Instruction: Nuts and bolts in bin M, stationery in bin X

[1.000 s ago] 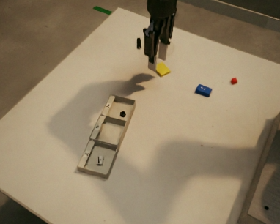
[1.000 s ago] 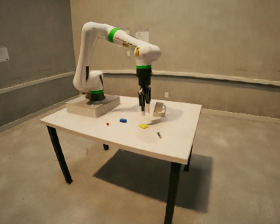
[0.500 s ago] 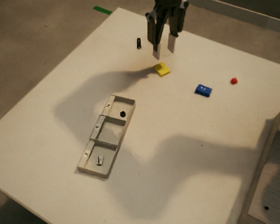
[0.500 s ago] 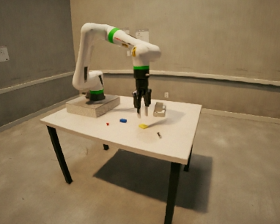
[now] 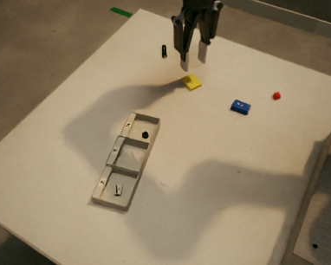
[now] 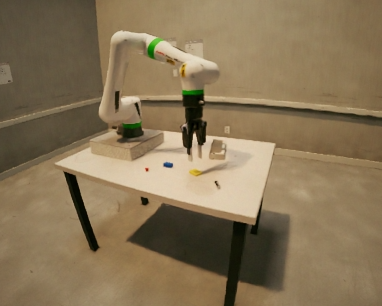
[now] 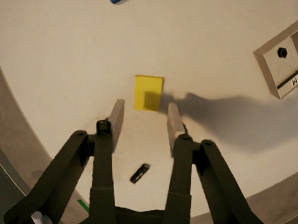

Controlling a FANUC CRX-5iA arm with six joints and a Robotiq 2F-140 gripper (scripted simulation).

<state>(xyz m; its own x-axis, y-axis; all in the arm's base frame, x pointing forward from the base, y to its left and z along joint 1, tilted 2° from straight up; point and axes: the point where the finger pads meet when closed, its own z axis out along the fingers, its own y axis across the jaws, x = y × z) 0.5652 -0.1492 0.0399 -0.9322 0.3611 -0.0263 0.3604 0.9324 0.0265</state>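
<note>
Above the counter (image 5: 257,182): the gripper (image 5: 193,61) is hung over the far part of the white top, its fingers part-way apart with nothing seen between them; nothing is held.
Bins: a grey three-compartment tray (image 5: 150,143) is seen flat on the counter, each cell tagged with a small label, the far one reading M and the near one looking like X.
Done so far: a small black piece (image 5: 145,134), judged to be a nut, is lodged in the far cell; a small pale piece (image 5: 118,190) is lodged in the near cell; the middle cell is seen bare.
Left to do: four things are still out on the counter, well apart from the tray.
Yellow block (image 5: 191,81): flat, square, matte; found just below the gripper and judged the likely next pick, perhaps a note pad.
Blue block (image 5: 240,106): flat, rectangular, with small white marks; judged to be an eraser.
Red piece (image 5: 275,95): tiny, chunky; its kind cannot be told.
Black piece (image 5: 164,51): slim, short, rod-like; judged a bolt, beside the gripper.
Progress: judged to be roughly a third through.
</note>
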